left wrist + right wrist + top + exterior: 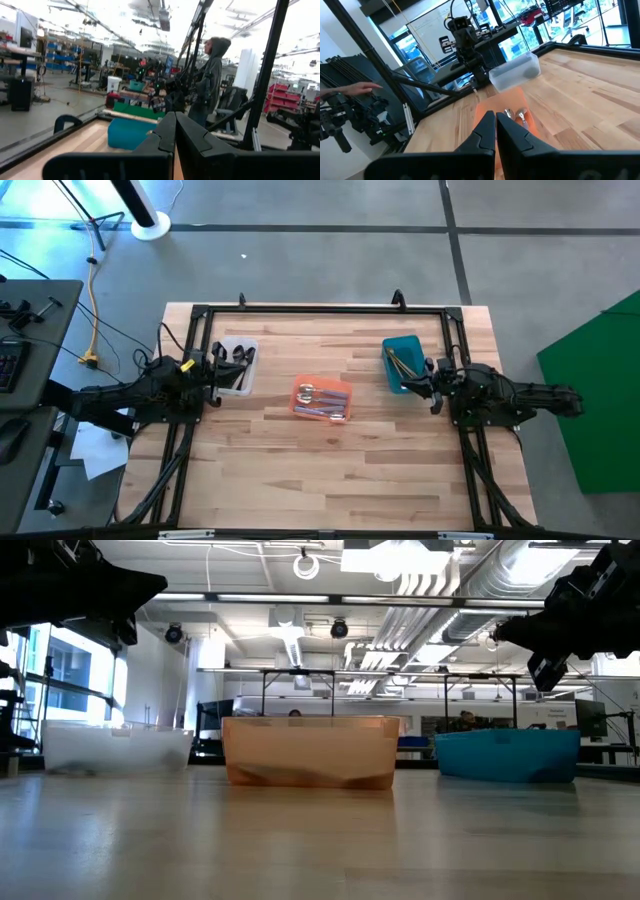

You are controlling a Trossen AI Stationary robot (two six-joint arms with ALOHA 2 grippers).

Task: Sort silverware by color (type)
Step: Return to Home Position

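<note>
Where the spoons lay: the glossy black spoons [240,357] were in the clear plastic bin [230,386] beside the left arm. The silver spoons with pale lavender handles [322,400] were in the orange plastic bin [297,405] at mid-table. The gold spoons [400,364] were in the teal plastic bin [411,348] beside the right arm. None showed loose on the pale wooden table [330,480].
Left arm: the left gripper [214,372] hung just beside the clear plastic bin, over the table's left side. Its jaws were pressed together on nothing.
Right arm: the right gripper [427,386] hung just beside the teal plastic bin, raised off the table. Its jaws likewise met tip to tip with nothing between them.
Stage: sorting looked complete, with each colour in one bin and both arms apparently parked at the table's sides.
Handling: the spoons were probably light and stiff, and their polished finish was likely slippery against hard jaws. None seemed fragile.
Where to take hold: across the narrow handle near its middle would probably serve best, with the jaws set crosswise to the spoon. The rounded bowl would tend to slip out.
Risk: the spoons lay close together on the bin floors, so lifting one alone would likely be awkward. The bin walls also left little room for the jaws.
Beyond the table: a person in a grey hooded top [210,75] stood in the room, well apart from the bins.
</note>
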